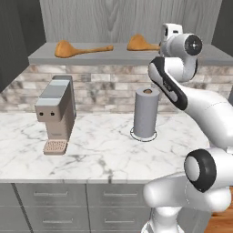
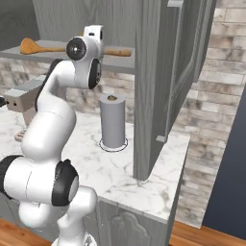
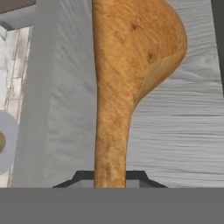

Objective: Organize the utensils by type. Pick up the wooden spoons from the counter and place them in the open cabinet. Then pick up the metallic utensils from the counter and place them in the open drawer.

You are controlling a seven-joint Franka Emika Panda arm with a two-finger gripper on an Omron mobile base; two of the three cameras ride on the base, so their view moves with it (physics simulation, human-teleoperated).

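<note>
The gripper (image 3: 110, 177) grasps the second wooden spoon (image 3: 131, 65) over the cabinet shelf (image 3: 183, 131). Next it should release it there.

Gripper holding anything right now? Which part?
Yes: the gripper is shut on a wooden spoon, gripping its handle where it narrows below the bowl, over the cabinet shelf.

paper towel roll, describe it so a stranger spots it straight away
On the white marble counter, right of the grey coffee machine, the paper towel roll stands upright. It is a plain grey cylinder with a brown core on top, unlike the boxy machine.
</note>
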